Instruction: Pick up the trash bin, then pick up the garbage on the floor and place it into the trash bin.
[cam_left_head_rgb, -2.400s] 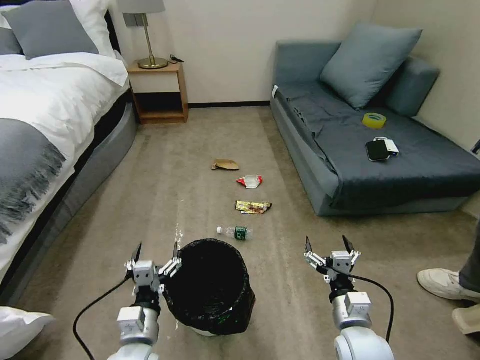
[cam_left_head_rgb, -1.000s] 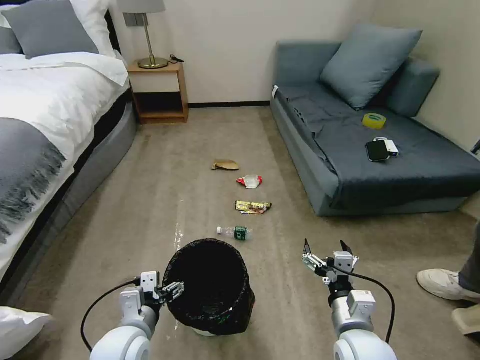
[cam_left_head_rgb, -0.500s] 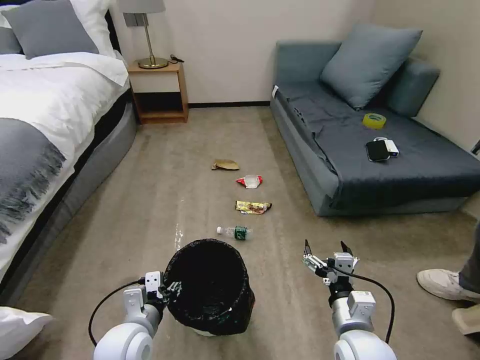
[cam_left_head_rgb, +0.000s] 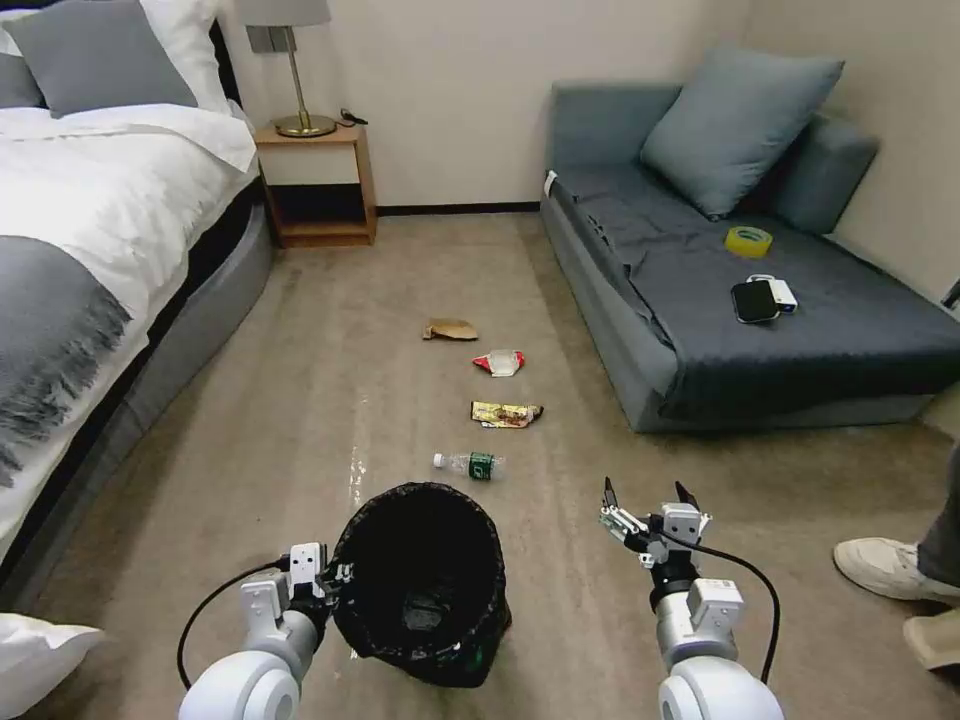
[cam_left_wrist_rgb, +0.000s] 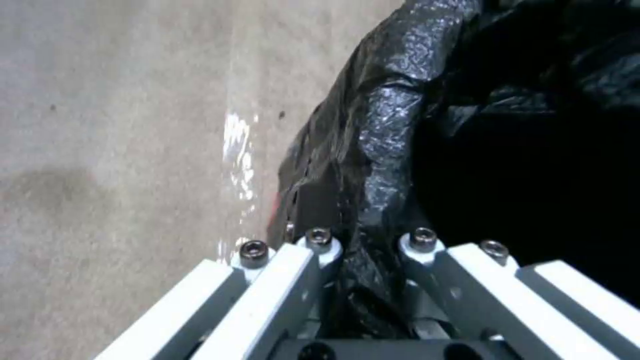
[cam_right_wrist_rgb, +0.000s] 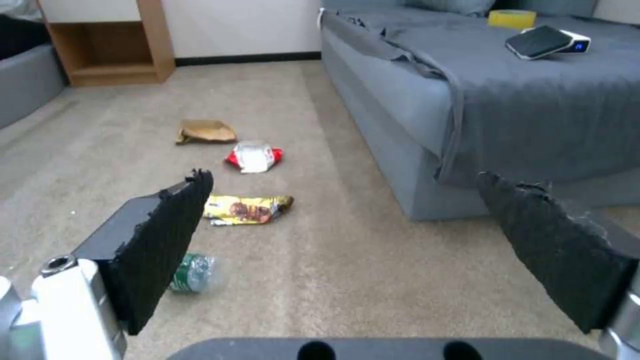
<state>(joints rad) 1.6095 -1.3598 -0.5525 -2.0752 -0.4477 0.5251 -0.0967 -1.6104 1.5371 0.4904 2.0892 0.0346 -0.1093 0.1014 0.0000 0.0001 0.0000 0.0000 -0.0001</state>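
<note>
At the bottom centre of the head view, the left gripper (cam_left_head_rgb: 335, 578) is closed on the black-lined rim of the trash bin (cam_left_head_rgb: 420, 585). The right gripper (cam_left_head_rgb: 647, 503), at lower right, hangs wide open and empty. The garbage (cam_left_head_rgb: 470, 464) lies on the floor above the bin.

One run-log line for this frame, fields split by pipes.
left gripper: jaws shut on bag-lined rim of white round trash bin | right gripper: open, hovering over carpet | four litter pieces on floor
</note>
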